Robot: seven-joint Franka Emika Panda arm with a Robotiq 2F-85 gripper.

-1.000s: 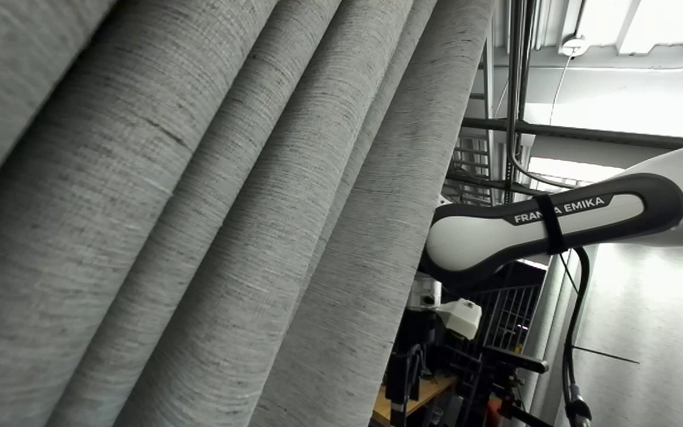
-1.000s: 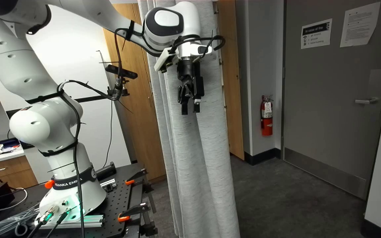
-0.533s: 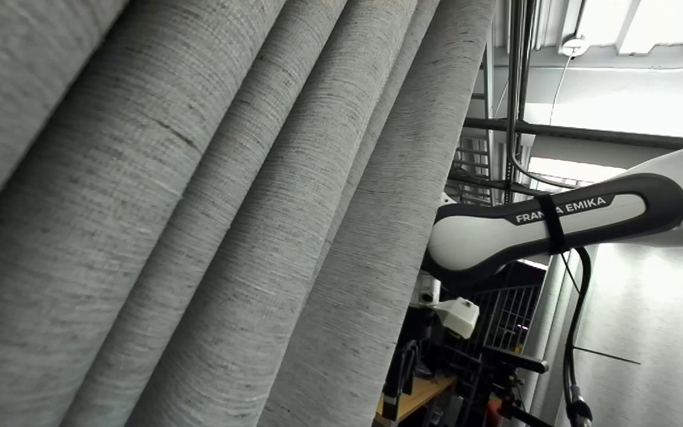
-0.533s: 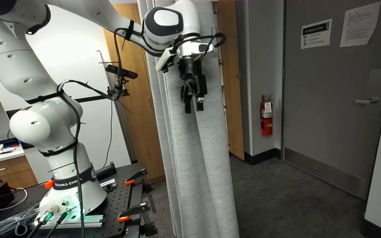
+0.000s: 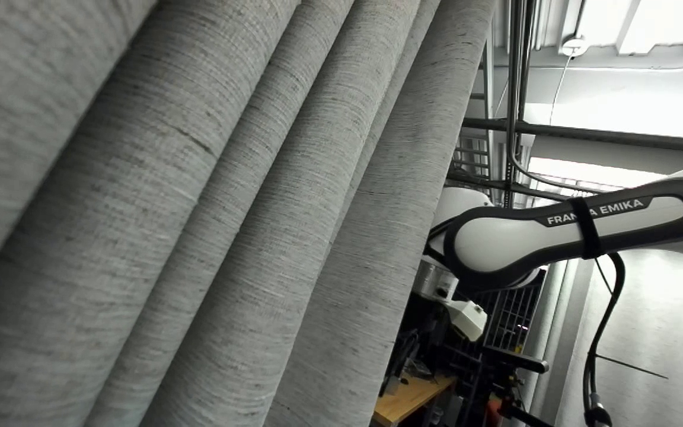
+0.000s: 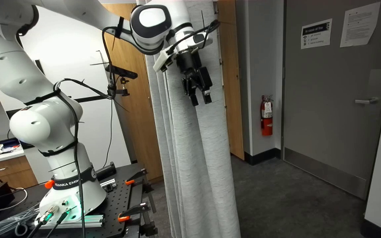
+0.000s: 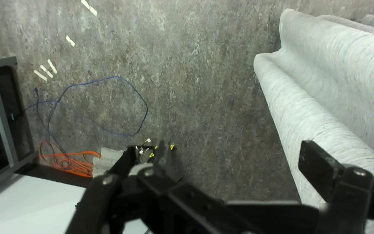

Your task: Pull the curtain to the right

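The curtain is a large grey woven drape with deep folds. It fills the left and middle of an exterior view (image 5: pixel 217 237) and hangs behind the gripper in an exterior view (image 6: pixel 193 158). In the wrist view the curtain (image 7: pixel 323 87) lies along the right side. My gripper (image 6: pixel 201 100) points down and slightly tilted, in front of the curtain in that exterior view. In the wrist view the gripper (image 7: pixel 239 154) has its fingers wide apart with bare floor between them. The right finger overlaps the curtain's edge. No fabric lies between the fingers. The curtain mostly hides the gripper in an exterior view.
The robot base stands on a black table (image 6: pixel 121 185) with clamps (image 6: pixel 134 211). A fire extinguisher (image 6: pixel 266 115) and a grey door (image 6: pixel 326 109) are at the right. A camera on a mount (image 6: pixel 121 71) stands behind the arm. Blue and orange cables (image 7: pixel 73 164) lie on the floor.
The arm has drawn back and the gripper has tilted, its fingertips swinging up and to the right in an exterior view. The curtain folds have shifted slightly right in an exterior view.
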